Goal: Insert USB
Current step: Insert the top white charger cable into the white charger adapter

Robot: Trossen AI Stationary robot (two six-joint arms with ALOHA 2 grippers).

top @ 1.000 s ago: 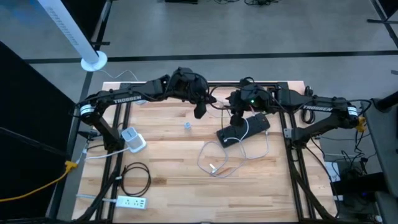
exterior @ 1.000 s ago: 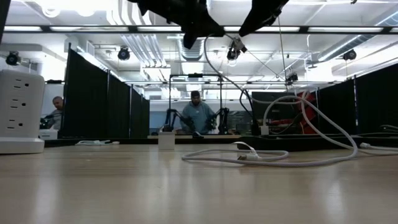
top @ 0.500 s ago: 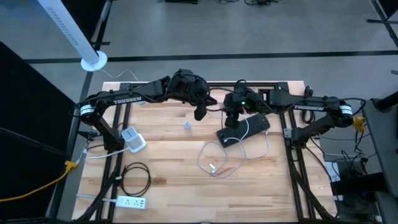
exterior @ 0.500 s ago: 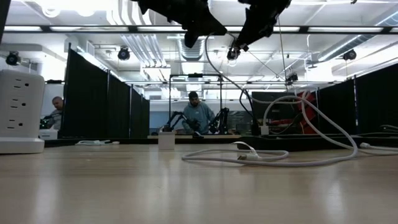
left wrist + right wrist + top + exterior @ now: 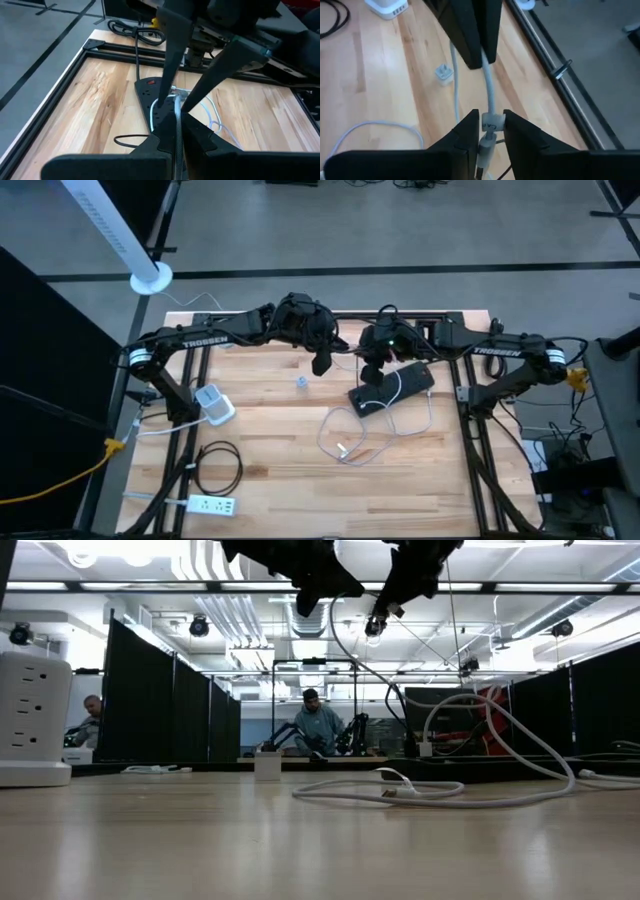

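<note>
Hovering high near the desk's (image 5: 270,430) far edge, left gripper (image 5: 320,364) clenched on the white cable (image 5: 490,95), right gripper (image 5: 489,121) grasping its plug end.

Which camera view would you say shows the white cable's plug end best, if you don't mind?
The right wrist view: the plug sits between the right gripper fingers, close up. In the low view it is a small speck. The high and left wrist views show only the cable, not the plug.

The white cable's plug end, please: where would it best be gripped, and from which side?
On the short rigid plug housing, not the limp cable. Come from the end away from the left gripper, which pinches the cable, fingers either side; the right gripper clasps it this way.
</note>
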